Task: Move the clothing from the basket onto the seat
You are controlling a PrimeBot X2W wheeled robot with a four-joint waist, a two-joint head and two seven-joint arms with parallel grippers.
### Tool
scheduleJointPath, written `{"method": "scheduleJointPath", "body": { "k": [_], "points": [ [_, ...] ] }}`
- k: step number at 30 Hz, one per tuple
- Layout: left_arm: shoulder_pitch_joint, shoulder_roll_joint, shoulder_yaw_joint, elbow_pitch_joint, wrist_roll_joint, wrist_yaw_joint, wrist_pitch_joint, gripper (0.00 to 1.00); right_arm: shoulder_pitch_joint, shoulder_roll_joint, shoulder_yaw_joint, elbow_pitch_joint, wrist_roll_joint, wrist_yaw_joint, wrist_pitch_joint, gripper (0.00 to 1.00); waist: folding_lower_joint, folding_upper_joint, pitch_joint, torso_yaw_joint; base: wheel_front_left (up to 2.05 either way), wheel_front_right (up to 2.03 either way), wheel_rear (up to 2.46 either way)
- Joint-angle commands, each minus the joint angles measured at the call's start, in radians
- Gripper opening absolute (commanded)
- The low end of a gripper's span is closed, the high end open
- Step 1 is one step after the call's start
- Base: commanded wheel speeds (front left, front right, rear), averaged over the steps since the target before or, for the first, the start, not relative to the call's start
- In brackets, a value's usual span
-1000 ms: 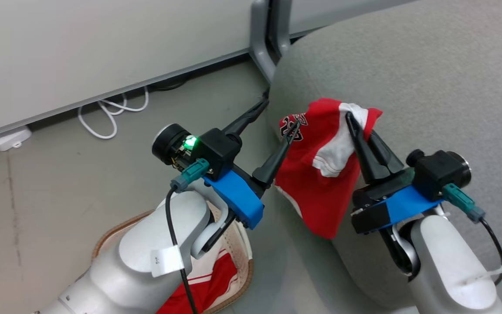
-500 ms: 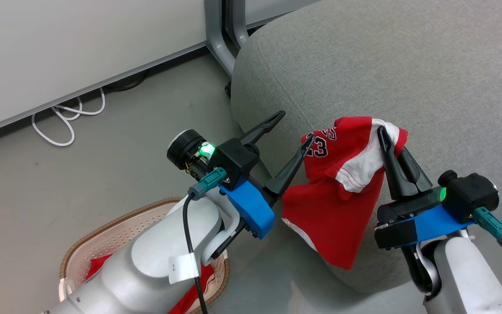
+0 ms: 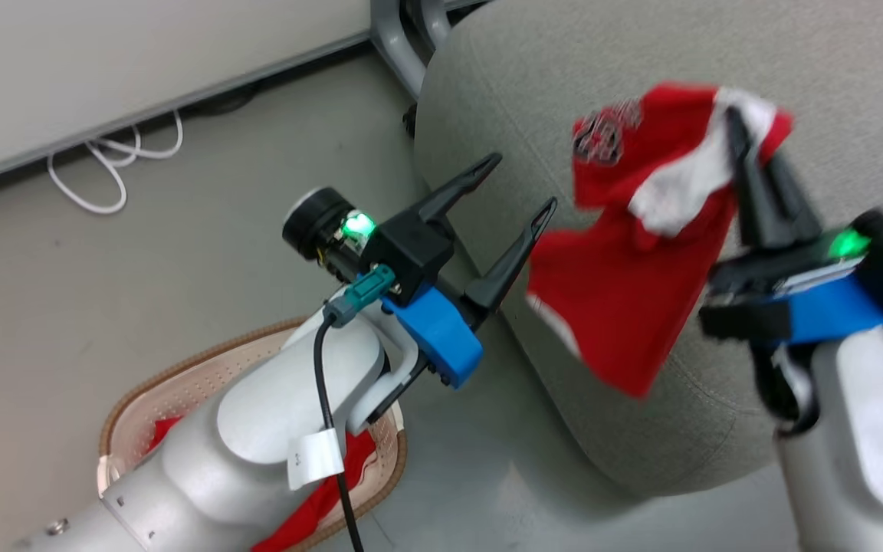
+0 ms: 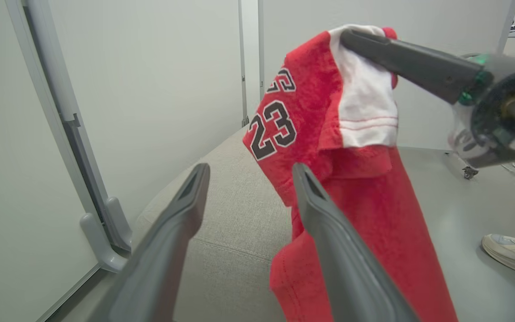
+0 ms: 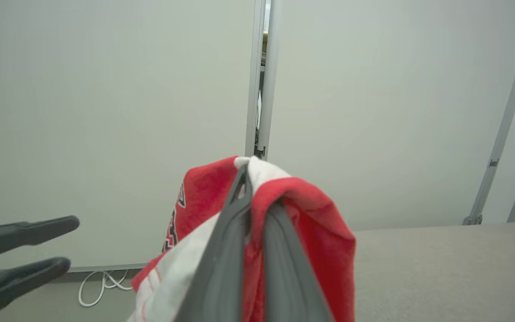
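Dangling from R pincer [image 3: 734, 123] clamped tips, clothing [image 3: 625, 307] hangs by seat [image 3: 533, 77] edge.

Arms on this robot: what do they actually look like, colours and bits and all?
Each forearm is a smooth pale-grey shell. At the wrist sits a bright blue bracket, a black round camera with a green light, and a teal plug feeding a black cable that carries a white tag. The left pincer and right pincer each have two long, dark, tapering fingers.
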Motion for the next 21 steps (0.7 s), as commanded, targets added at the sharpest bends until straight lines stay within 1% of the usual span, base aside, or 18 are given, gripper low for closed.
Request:
{"method": "scheduleJointPath", "body": {
  "k": [1,6,8,11,14,19,21],
  "points": [
    [-0.020,0.009,0.005,-0.007,0.008,0.002,0.001,1.00,-0.035,-0.006,-0.017,-0.009,0.002,0.000,-0.005,0.00,0.0000,0.0000,0.047,0.018,0.00,0.00,0.00],
    [-0.088,0.036,0.003,-0.060,0.047,0.009,0.020,1.00,-0.221,-0.030,-0.122,-0.033,-0.005,0.000,-0.004,0.00,0.0000,0.0000,0.179,0.050,0.00,0.00,0.00],
    [-0.114,0.046,0.003,-0.083,0.062,0.014,0.031,1.00,-0.293,-0.053,-0.170,-0.041,-0.006,0.000,-0.004,0.00,0.0000,0.0000,0.234,0.064,0.00,0.00,0.00],
    [-0.151,0.064,0.004,-0.115,0.083,0.020,0.047,1.00,-0.398,-0.101,-0.247,-0.039,-0.007,0.000,-0.004,0.00,0.0000,0.0000,0.313,0.081,0.00,0.00,0.00],
    [-0.178,0.082,0.005,-0.146,0.099,0.026,0.064,1.00,-0.484,-0.165,-0.315,-0.022,-0.009,0.000,-0.004,0.00,0.0000,0.0000,0.379,0.089,0.00,0.00,0.00],
    [-0.201,0.119,0.009,-0.191,0.117,0.038,0.081,1.00,-0.574,-0.273,-0.396,0.049,-0.003,0.000,-0.004,0.00,0.0000,0.0000,0.456,0.088,0.00,0.00,0.00],
    [-0.204,0.132,0.008,-0.207,0.123,0.040,0.089,1.00,-0.595,-0.302,-0.417,0.088,0.006,0.000,-0.004,0.00,0.0000,0.0000,0.479,0.084,0.00,0.00,0.00]
  ]
}}
